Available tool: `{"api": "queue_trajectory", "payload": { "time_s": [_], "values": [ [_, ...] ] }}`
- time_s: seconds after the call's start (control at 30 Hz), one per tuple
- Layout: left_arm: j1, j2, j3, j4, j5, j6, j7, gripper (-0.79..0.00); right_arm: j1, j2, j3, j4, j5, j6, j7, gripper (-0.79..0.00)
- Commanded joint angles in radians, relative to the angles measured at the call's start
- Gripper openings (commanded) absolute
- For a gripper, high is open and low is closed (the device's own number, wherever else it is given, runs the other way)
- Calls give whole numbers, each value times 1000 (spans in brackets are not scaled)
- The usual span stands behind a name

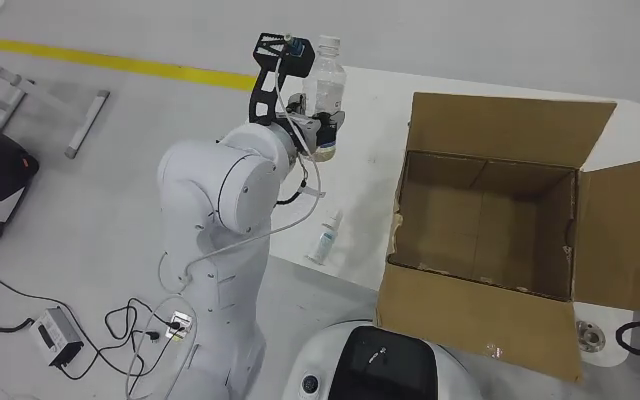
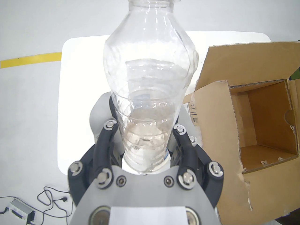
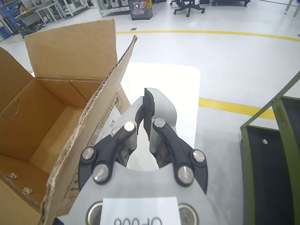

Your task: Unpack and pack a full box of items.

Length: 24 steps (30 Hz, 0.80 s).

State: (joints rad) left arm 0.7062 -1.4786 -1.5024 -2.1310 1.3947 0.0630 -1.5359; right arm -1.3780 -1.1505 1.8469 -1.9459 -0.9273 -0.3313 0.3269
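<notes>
The left claw (image 2: pixel 144 127) clamps a clear plastic bottle (image 2: pixel 150 71) near its base, beside the open cardboard box (image 1: pixel 470 310) on the white bench (image 1: pixel 365 140), while the right claw (image 3: pixel 146 110) is closed and empty.

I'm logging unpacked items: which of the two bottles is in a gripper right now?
The large clear bottle, clamped near its base by the left gripper. The small white bottle rests on the table, apart from the cardboard box.
</notes>
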Motion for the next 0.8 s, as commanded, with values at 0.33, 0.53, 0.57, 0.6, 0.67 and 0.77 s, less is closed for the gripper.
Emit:
{"api": "queue_trajectory", "payload": {
  "time_s": [0.33, 0.53, 0.57, 0.6, 0.67, 0.77],
  "values": [
    [1, 0, -1, 0, 1, 0, 0, -785, 0, 0, 0, 0, 0, 0, 0, -785],
    [-3, -2, 59, 1, -84, -14, 119, -785, 0, 0, 0, 0, 0, 0, 0, -785],
    [-24, -5, 79, 8, -110, -9, 135, -785, 0, 0, 0, 0, 0, 0, 0, -785],
    [-48, -7, 101, 15, -130, -10, 148, -785, 0, 0, 0, 0, 0, 0, 0, -785],
    [-97, -12, 147, 38, -172, -7, 168, -785, 0, 0, 0, 0, 0, 0, 0, -785],
    [-164, -22, 209, 82, -260, 20, 183, -785, 0, 0, 0, 0, 0, 0, 0, -785]
  ]
}}
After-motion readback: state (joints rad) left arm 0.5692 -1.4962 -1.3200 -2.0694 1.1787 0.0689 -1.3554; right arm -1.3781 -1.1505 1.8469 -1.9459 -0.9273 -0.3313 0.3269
